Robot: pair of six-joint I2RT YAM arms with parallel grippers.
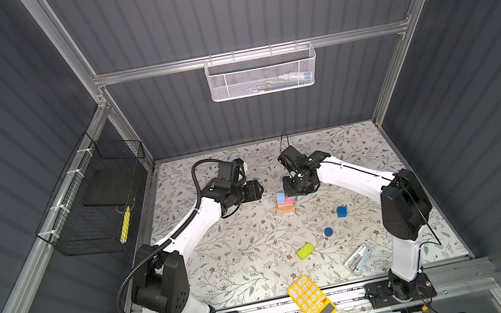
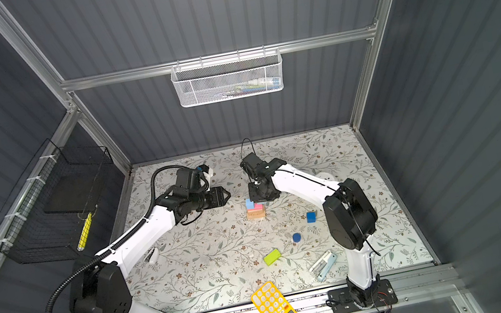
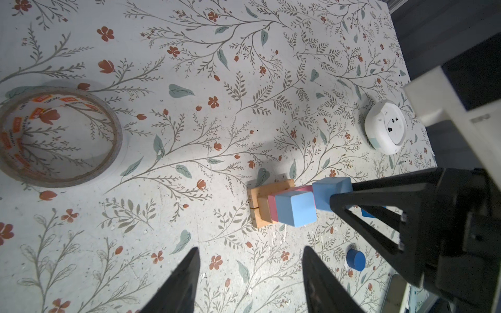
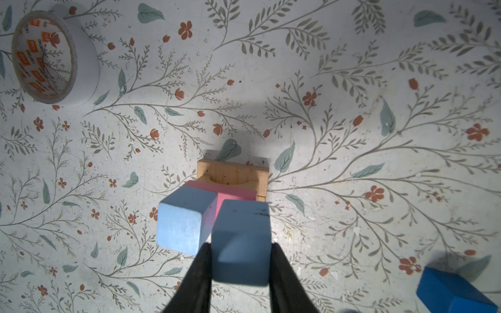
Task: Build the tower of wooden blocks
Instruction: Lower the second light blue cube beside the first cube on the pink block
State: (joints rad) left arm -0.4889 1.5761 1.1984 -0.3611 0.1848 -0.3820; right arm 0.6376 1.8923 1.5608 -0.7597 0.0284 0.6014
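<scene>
The tower [image 1: 285, 206] stands mid-table: tan bars [image 4: 233, 170] at the base, a pink bar [image 4: 234, 193] above, and a light-blue cube [image 4: 181, 219] on one end. My right gripper [image 4: 241, 245] is shut on a second light-blue cube [image 3: 325, 189], held over the pink bar's other end; whether it rests there I cannot tell. My left gripper [image 3: 250, 250] hangs open and empty, just left of the tower [image 2: 255, 210]. A dark-blue cube [image 1: 341, 211], a dark-blue cylinder [image 1: 328, 231] and a lime-green bar [image 1: 305, 250] lie loose to the front right.
A yellow calculator [image 1: 311, 300] overhangs the table's front edge, with a pale-blue stapler [image 1: 358, 259] to its right. A tape roll [image 3: 58, 138] lies behind the left arm and a white round device [image 3: 386, 127] under the right arm. Wire baskets hang on the walls.
</scene>
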